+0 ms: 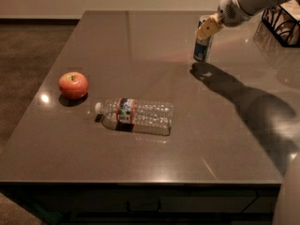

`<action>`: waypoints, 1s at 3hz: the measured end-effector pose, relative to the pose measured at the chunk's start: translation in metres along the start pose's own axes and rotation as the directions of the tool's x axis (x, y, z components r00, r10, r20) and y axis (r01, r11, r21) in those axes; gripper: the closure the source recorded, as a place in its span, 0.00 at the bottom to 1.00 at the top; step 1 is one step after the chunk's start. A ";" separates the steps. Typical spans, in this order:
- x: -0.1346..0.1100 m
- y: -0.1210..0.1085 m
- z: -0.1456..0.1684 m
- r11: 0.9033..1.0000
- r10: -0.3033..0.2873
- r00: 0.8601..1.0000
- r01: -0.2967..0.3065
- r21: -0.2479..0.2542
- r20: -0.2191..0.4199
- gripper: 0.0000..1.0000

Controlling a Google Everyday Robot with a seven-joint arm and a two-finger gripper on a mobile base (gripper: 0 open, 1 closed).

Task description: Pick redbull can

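Note:
The redbull can point(202, 49) is a slim silver and blue can at the far right of the dark table point(140, 41). My gripper point(207, 28) comes in from the upper right and is shut on the can's top part. The can hangs slightly tilted, a little above the tabletop, with its shadow point(202, 70) on the surface just below it. The gripper hides part of the can's rim.
A red apple point(73, 85) sits at the left. A clear plastic bottle point(136, 116) lies on its side in the middle front. A black wire basket point(282, 25) stands at the far right. The arm's shadow runs across the right side of the table.

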State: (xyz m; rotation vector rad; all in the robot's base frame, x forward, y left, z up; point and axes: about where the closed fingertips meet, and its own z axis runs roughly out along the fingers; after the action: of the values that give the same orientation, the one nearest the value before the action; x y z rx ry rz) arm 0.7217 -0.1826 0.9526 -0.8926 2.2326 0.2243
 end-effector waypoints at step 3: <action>-0.059 0.036 -0.072 0.984 -0.158 0.984 0.164 -0.074 0.081 1.00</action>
State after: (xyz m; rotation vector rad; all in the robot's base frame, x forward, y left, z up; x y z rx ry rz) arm 0.6881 -0.1526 1.0419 -1.0848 2.0824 0.2698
